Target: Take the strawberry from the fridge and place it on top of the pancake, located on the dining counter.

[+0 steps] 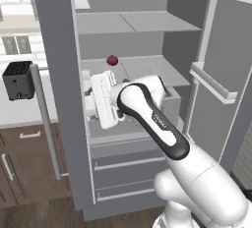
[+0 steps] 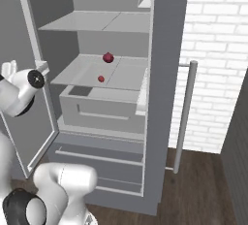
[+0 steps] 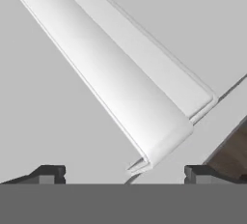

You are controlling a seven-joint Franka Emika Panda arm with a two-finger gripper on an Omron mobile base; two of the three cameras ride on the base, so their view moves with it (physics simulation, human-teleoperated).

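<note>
On fridge shelf: strawberry mid-shelf | hand wide open, empty

1. I see the fridge with both doors swung wide, so its front stands open to me.
2. The middle shelf has free room; there the strawberry sits near the front and the maroon fruit behind it, apart.
3. The upper shelf caps the space above.
4. The gripper, jaws wide, faces a white door bin close ahead.
5. The drawer box juts out below the middle shelf.
</note>
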